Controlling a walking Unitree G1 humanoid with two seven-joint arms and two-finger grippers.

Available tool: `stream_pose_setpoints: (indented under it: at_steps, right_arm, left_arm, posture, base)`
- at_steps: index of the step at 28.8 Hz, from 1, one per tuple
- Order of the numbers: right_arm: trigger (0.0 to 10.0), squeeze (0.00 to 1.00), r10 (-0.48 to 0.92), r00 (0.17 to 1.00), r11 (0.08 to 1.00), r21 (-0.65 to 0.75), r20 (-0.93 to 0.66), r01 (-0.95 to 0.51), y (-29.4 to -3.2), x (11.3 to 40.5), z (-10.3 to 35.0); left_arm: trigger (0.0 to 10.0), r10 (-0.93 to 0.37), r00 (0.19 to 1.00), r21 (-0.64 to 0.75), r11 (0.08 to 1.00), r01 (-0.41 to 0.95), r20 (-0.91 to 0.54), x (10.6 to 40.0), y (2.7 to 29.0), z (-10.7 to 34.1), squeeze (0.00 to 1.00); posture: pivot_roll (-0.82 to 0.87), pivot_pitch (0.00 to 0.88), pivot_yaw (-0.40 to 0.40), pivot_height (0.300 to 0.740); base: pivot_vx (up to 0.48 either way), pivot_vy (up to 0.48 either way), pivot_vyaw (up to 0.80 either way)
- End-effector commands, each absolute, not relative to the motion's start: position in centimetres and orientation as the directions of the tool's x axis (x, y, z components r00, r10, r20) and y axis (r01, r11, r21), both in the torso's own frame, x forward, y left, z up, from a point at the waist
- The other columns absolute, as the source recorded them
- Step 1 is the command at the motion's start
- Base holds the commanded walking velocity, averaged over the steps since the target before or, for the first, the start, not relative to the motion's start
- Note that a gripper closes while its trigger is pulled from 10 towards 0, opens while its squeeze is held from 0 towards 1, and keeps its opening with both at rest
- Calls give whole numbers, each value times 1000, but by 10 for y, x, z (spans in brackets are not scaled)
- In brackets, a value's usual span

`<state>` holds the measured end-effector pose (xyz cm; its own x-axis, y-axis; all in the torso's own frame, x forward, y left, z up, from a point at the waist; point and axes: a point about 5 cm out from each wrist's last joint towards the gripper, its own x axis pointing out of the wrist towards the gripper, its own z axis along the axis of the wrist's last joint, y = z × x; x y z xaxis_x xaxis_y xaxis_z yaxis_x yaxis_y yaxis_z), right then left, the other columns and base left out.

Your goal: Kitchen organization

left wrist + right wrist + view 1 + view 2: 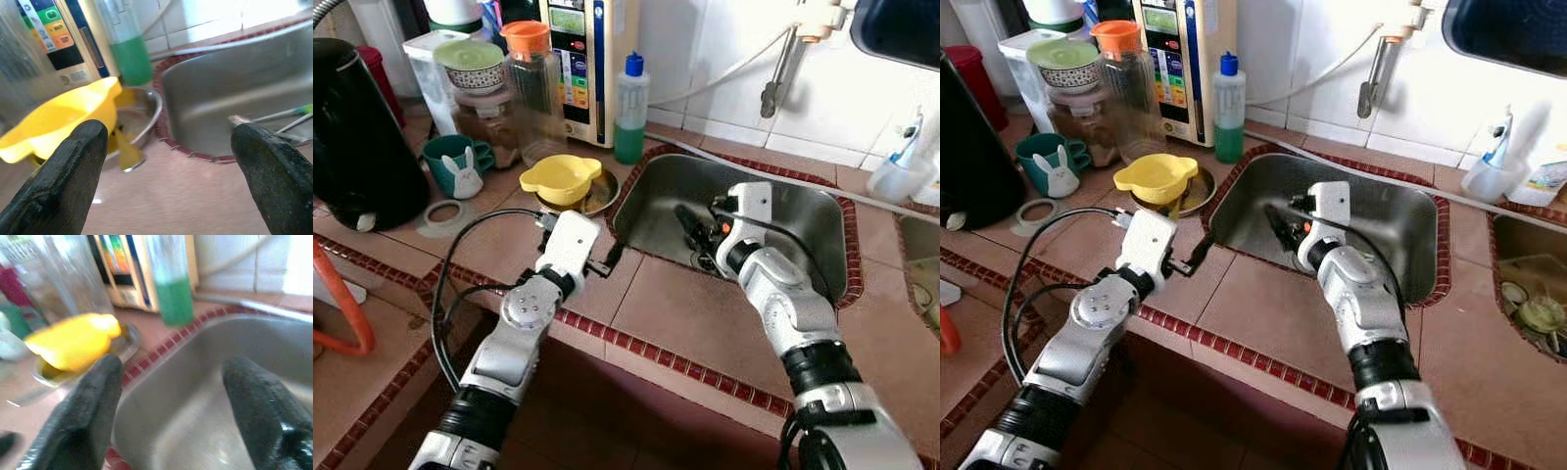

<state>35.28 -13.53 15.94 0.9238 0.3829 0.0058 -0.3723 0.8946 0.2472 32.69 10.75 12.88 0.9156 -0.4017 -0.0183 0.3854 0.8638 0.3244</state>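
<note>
Yellow funnel (560,178) sits tilted in a steel dish (603,195) on the counter, left of the sink (808,211). Likely light, rigid plastic, slick; take the rim.

Left gripper (605,262) near it, fingers spread, empty. Right gripper (693,230) spread over the sink.

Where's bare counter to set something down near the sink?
Free: the tiled counter in front of the steel sink, between the open left claw and the right arm. Crowded: back left, around the yellow funnel, teal bunny mug and black kettle.
</note>
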Motion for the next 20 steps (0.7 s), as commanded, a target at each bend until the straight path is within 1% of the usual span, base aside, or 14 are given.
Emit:
stream_pose_setpoints:
  at_steps: [1,2,3,4,5,6,7,9,10,12,16,17,19,20]
  right_arm:
    - [10000,1000,372,927,881,297,43,-367,-137,345,170]
    - [10000,1000,377,925,879,293,51,-375,-135,340,173]
    - [10000,1000,392,918,873,294,54,-390,-133,333,175]
    - [10000,1000,399,915,867,302,51,-395,-132,330,175]
    - [10000,388,416,909,857,316,42,-407,-130,326,175]
    - [10000,110,426,904,850,327,33,-413,-130,321,175]
    - [10000,0,432,901,847,332,27,-416,-129,317,175]
    - [10000,0,442,897,844,335,10,-419,-128,307,175]
    - [10000,0,442,897,844,335,10,-419,-128,307,175]
    - [10000,0,457,889,828,362,5,-428,-125,299,179]
    - [10000,0,499,867,792,404,3,-457,-120,292,184]
    - [10000,0,505,863,788,409,0,-461,-119,291,184]
    - [10000,0,512,859,784,413,-7,-463,-118,290,185]
    - [10000,0,526,850,774,423,-15,-471,-117,288,185]
  left_arm:
    - [10000,-397,918,385,849,363,9,332,108,132,796]
    - [10000,-393,919,407,841,356,9,333,110,132,337]
    - [10000,-385,923,440,830,343,9,336,113,131,0]
    - [10000,-381,924,454,826,336,10,337,114,130,0]
    - [10000,-376,927,470,819,329,8,339,115,130,0]
    - [10000,-373,928,485,813,322,8,341,117,129,0]
    - [10000,-370,929,497,807,318,7,343,119,129,0]
    - [10000,-361,932,533,788,308,-5,348,124,126,0]
    - [10000,-361,932,533,788,308,-5,348,124,126,0]
    - [10000,-351,936,574,762,298,-20,354,128,123,0]
    - [10000,-336,941,574,765,291,-29,358,131,122,0]
    - [9451,-344,939,571,765,298,-30,358,131,122,0]
    - [9451,-353,935,567,765,306,-28,358,130,121,0]
    - [8431,-364,931,571,759,313,-26,358,129,122,0]
  posture:
    - [26,0,-4,740]
    - [26,0,-4,740]
    - [19,0,-3,740]
    - [19,0,-3,740]
    - [17,0,-2,740]
    - [15,0,-2,740]
    - [10,0,-1,740]
    - [8,0,0,740]
    - [8,0,0,740]
    - [1,0,2,740]
    - [-6,0,2,740]
    - [-7,0,1,740]
    - [-7,0,1,740]
    - [-10,0,1,740]
  base:
    - [0,0,0]
    - [0,0,0]
    - [0,0,0]
    - [0,0,0]
    - [0,0,0]
    - [0,0,0]
    - [0,0,0]
    - [0,0,0]
    - [0,0,0]
    - [0,0,0]
    - [0,0,0]
    - [0,0,0]
    - [0,0,0]
    - [0,0,0]
